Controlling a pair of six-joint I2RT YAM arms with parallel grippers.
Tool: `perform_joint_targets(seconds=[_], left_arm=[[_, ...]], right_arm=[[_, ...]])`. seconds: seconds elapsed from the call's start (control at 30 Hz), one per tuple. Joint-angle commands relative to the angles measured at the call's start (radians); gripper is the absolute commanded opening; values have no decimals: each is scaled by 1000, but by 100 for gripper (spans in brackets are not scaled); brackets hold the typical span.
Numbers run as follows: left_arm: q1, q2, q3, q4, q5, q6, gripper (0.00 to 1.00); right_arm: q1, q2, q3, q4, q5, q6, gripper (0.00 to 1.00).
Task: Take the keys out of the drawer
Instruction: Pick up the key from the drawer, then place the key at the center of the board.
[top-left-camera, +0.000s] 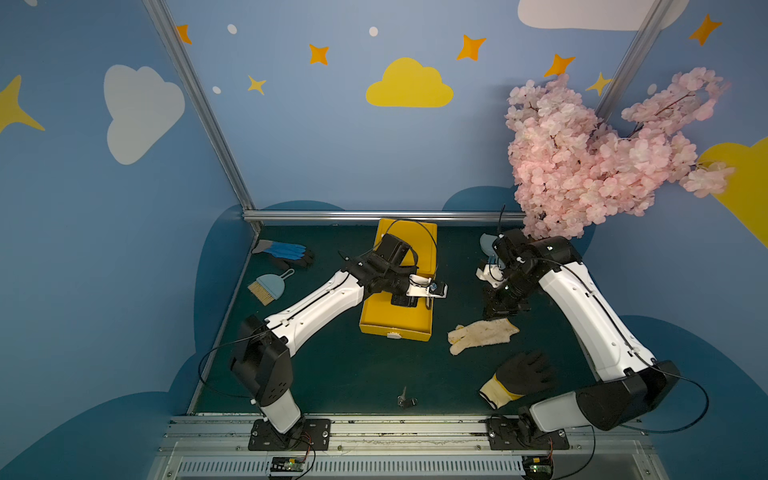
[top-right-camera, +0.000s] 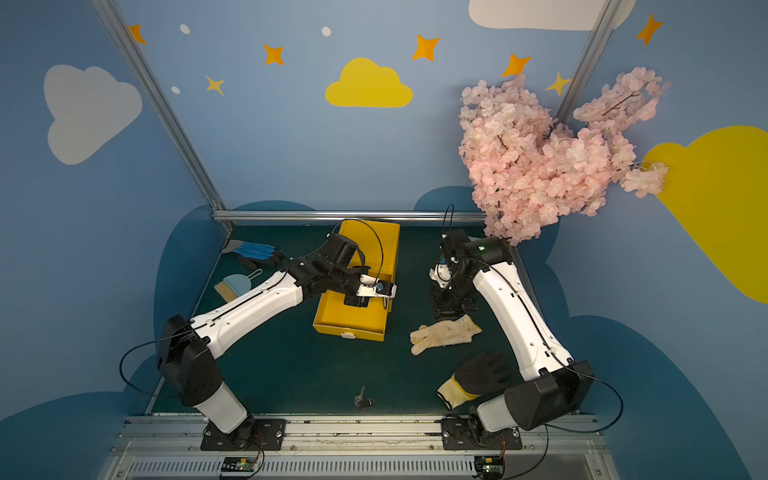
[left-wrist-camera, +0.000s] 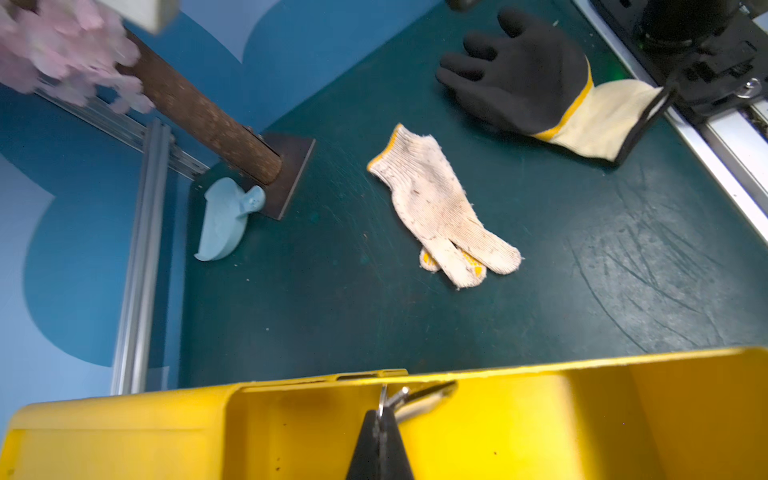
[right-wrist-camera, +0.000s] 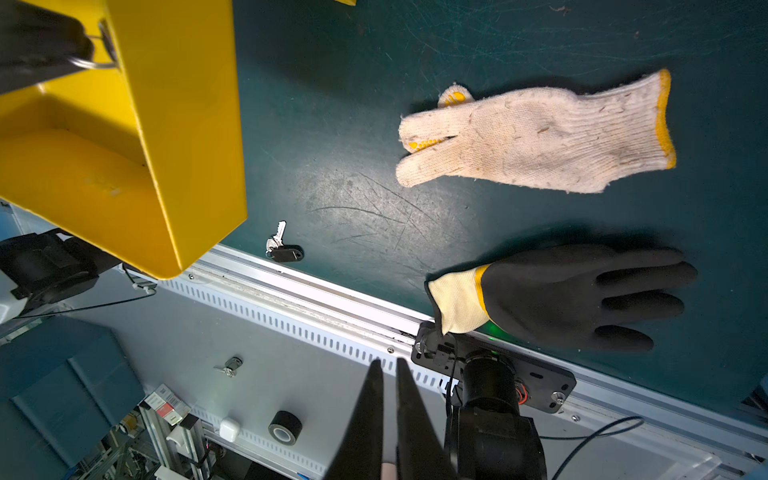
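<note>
Green mat bears the yellow drawer; inside it the left gripper pinches the keys tight by their ring. Best to lift straight up past the wall just ahead of the claw before swinging out.

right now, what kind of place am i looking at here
Most likely a robot lab test cell dressed as a playroom: a left arm and right arm bolted to an aluminium rail beside a green mat, blue walls with painted clouds and stars, plus a fake blossom tree.
</note>
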Motion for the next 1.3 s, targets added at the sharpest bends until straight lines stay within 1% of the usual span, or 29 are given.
perform_joint_targets(seconds=[0.0, 0.17, 0.4, 0.53, 0.63, 0.73, 0.83, 0.93, 1.0, 1.07, 1.13, 1.27], left_arm=[[10, -51, -58, 93, 9, -45, 3], [14, -128, -142, 224, -39, -104, 3], [23, -263, -240, 329, -77, -210, 3], [25, -369, -290, 394, -165, -313, 3], [26, -465, -317, 415, -304, -410, 3], [28, -558, -316, 359, -460, -504, 3], [26, -666, -355, 311, -632, -593, 3], [27, -772, -369, 186, -793, -736, 3], [28, -825, -370, 67, -854, -823, 3], [28, -877, -381, -65, -871, -920, 3], [27, -945, -419, -174, -856, -1022, 3], [27, -1069, -501, -290, -851, -1245, 3]], right_arm=[[-2, 10, 33, 13, -31, 21, 11], [0, 26, 45, 24, -54, 36, 10], [22, 74, 103, 48, -83, 77, 8], [59, 115, 165, 48, -78, 94, 4], [106, 142, 225, 53, -45, 99, 4], [157, 178, 307, 62, -14, 99, 4], [200, 212, 369, 89, 19, 109, 3], [229, 248, 419, 112, 40, 119, 3], [240, 273, 448, 114, 49, 125, 3], [248, 293, 470, 118, 51, 124, 3], [256, 310, 487, 122, 44, 124, 2], [280, 327, 501, 123, 40, 145, 1]])
